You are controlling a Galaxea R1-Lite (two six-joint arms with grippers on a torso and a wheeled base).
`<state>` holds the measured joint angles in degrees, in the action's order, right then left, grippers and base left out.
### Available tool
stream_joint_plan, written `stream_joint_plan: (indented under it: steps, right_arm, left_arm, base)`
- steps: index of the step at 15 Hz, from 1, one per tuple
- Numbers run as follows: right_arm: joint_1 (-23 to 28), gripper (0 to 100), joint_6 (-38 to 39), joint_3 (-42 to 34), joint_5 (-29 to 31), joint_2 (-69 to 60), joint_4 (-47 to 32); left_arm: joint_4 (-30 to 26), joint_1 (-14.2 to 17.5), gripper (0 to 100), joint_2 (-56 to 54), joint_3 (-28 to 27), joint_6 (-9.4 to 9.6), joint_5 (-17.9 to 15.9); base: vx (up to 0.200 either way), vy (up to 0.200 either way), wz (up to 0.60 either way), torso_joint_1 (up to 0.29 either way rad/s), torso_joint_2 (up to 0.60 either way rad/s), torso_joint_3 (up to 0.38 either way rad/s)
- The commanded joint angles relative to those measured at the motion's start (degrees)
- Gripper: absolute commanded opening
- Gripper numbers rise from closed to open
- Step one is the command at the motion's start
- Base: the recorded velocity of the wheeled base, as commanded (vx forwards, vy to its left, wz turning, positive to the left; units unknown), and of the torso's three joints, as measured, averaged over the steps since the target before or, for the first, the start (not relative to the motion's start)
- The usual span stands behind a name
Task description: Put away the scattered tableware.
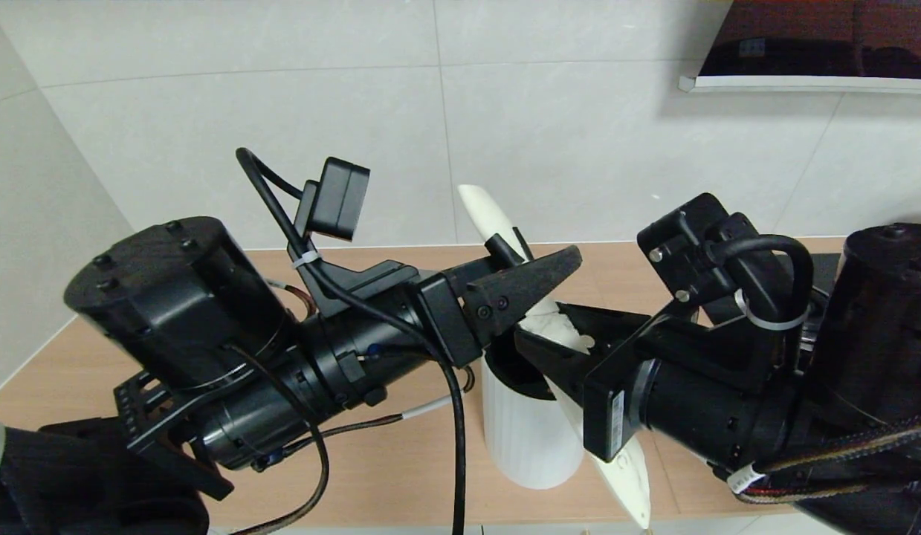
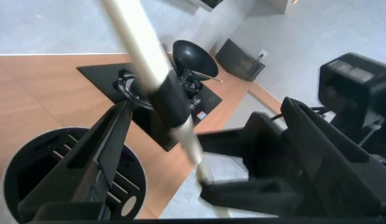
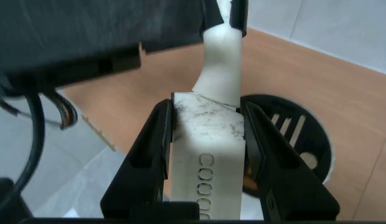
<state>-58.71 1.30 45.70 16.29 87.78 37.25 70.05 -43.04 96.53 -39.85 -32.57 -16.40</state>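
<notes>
Above the ribbed white holder (image 1: 531,446) on the wood-grain worktop (image 1: 386,475), a long white knife (image 1: 484,212) slants across the holder's mouth. The right gripper (image 1: 553,334) is clamped on the broad, flat blade, with both fingers (image 3: 152,143) pressed against its edges. The blade is matte and scuffed with dark marks. The left gripper (image 1: 527,279) is spread wide, its fingers on either side of the rounded handle beside a black band, apparently not touching it. The holder's inside is black and slotted.
</notes>
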Motion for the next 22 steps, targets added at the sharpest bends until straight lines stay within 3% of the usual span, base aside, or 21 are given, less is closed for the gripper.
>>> stream_joint_plan:
  steps: [1,15,16,22]
  right_arm:
    - [-0.79,0,0.01,-0.35,0.06,0.11,0.19]
    - [-0.97,0,-0.25,-1.14,0.06,0.11,1.07]
    - [-0.97,0,-0.25,-1.14,-0.03,0.19,1.07]
    - [-0.97,0,-0.25,-1.14,-0.03,0.11,1.42]
  left_arm:
    - [0.00,-0.02,100,0.15,-0.23,0.05,0.14]
    - [0.18,0.33,100,1.47,-1.02,0.05,1.98]
    - [0.18,0.33,0,1.47,-1.02,0.14,1.98]
    - [0.18,0.33,0,1.65,-1.02,0.14,1.89]
  base:
    - [0.000,0.000,0.00,0.000,0.00,0.000]
    - [0.000,0.000,0.00,0.000,0.00,0.000]
    - [0.000,0.000,0.00,0.000,0.00,0.000]
    - [0.000,0.000,0.00,0.000,0.00,0.000]
